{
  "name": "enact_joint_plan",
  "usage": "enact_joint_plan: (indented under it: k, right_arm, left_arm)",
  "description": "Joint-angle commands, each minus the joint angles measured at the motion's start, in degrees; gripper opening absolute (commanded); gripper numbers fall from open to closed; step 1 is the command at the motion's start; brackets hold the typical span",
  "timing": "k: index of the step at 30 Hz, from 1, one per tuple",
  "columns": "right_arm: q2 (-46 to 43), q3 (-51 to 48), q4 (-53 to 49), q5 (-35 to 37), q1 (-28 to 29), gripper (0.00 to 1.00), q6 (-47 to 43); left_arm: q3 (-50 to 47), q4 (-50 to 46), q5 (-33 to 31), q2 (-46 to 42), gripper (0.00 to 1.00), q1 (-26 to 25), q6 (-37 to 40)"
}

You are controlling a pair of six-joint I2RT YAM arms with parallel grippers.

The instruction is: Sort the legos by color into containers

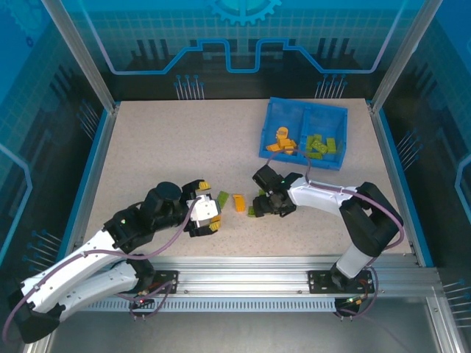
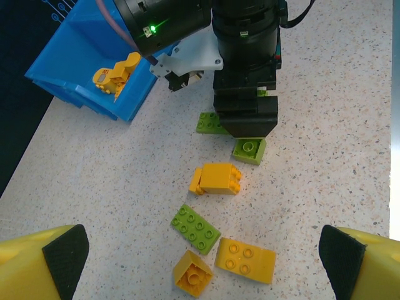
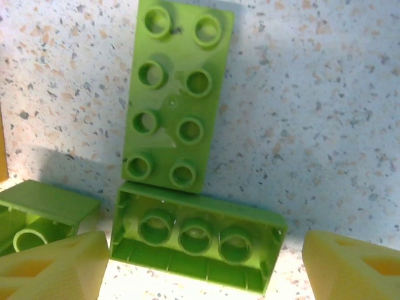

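The right claw (image 3: 200, 270) stands open astride an overturned green brick (image 3: 197, 240) (a gap shows at one finger), with a studs-up green brick (image 3: 175, 94) touching it just ahead. The left claw (image 1: 213, 207) gapes wide, holding nothing; an orange brick (image 2: 245, 259) lies just ahead. The blue tray (image 1: 268, 125) sits well beyond both claws, its orange and green bricks in separate compartments.

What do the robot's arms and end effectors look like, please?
The left arm and right arm have white links, black joints, purple cables. The left end effector is white with yellow fingers and black pads; the right end effector is black with yellow fingers, a green light on its wrist.
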Motion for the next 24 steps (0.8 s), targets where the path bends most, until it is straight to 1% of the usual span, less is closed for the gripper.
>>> enact_joint_plan:
  k: [1, 6, 9, 10, 13, 17, 21, 23, 24]
  right_arm:
    - [2.71, 1.09, 1.39, 0.41, 1.31, 0.82, -0.98]
    - [5.73, 3.27, 0.62, 0.1, 2.38, 0.81, -1.19]
    - [7.69, 3.88, -0.43, 0.26, 2.51, 0.74, 0.16]
    - [7.95, 4.1, -1.25, 0.44, 2.49, 0.74, 1.0]
    - [8.04, 3.61, -2.47, 0.78, 3.22, 0.75, 1.11]
    - [5.3, 1.96, -3.75, 0.8, 3.56, 0.75, -1.05]
    - [2.65, 0.85, -5.21, -3.28, 3.6, 0.82, -5.41]
    - [2.03, 0.33, -5.42, -4.44, 3.6, 0.81, -6.49]
    - [1.88, 0.07, -5.38, -4.51, 3.55, 0.79, -6.54]
  left_arm:
    - [0.5, -0.32, 1.12, -0.49, 0.99, 0.33, 0.62]
    - [0.52, -0.4, 1.11, -0.41, 0.99, 0.39, 0.66]
    - [0.53, -0.5, 1.03, -0.41, 0.99, 0.31, 0.69]
    - [0.5, -0.5, 0.94, -0.4, 0.99, 0.32, 0.68]
    - [0.46, -0.5, 0.94, -0.38, 0.99, 0.35, 0.64]
    - [0.45, -0.45, 1.03, -0.28, 0.99, 0.33, 0.65]
    - [0.51, -0.41, 0.35, -0.05, 0.99, 0.34, 0.66]
    - [0.56, -0.5, -0.76, 0.27, 0.99, 0.39, 0.68]
    - [0.69, -0.67, -0.9, 0.32, 0.99, 0.37, 0.72]
